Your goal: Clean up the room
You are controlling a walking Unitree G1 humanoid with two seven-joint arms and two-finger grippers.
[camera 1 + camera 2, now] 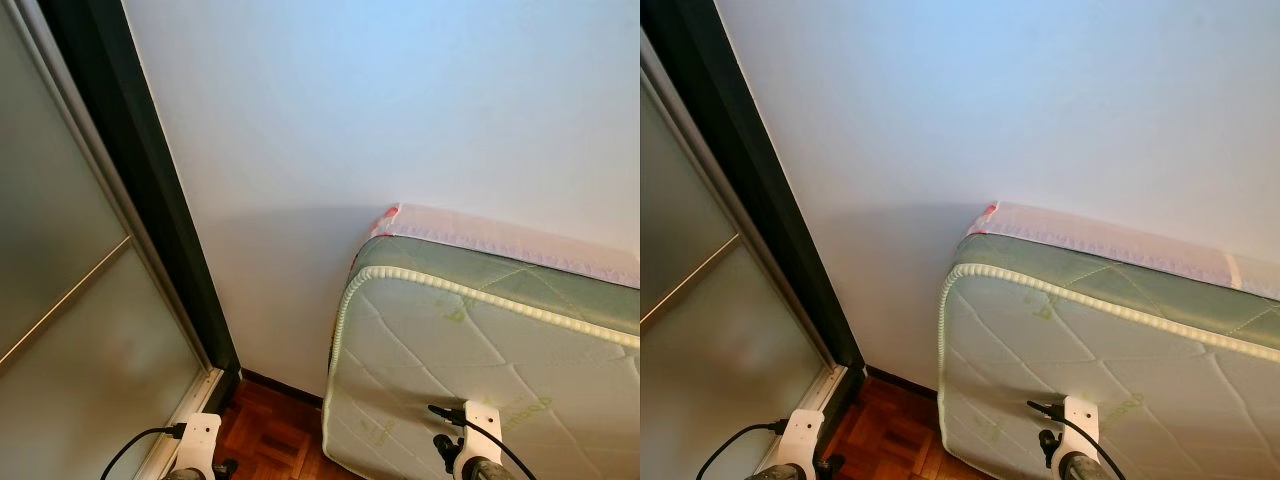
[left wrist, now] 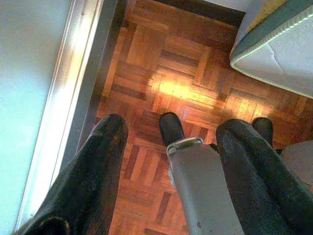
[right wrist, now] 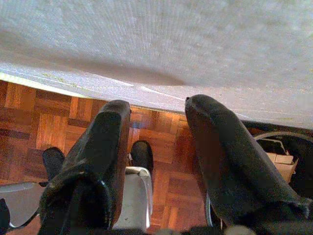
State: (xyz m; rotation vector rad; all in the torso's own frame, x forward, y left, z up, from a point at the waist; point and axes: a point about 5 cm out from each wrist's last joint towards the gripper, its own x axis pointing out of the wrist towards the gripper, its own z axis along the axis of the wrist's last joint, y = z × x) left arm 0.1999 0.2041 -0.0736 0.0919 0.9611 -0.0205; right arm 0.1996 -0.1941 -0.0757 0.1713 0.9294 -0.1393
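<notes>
Left eye view puts the mattress [image 1: 470,350] ahead on my right, against the wall [image 1: 380,120], nearer my right gripper [image 3: 156,142]. Both it and my left gripper [image 2: 168,147] hang spread wide, empty, over the floor [image 2: 161,73].

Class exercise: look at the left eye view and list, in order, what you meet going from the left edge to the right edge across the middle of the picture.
Frosted sliding door → dark door frame → white wall → mattress leaning against the wall.
</notes>
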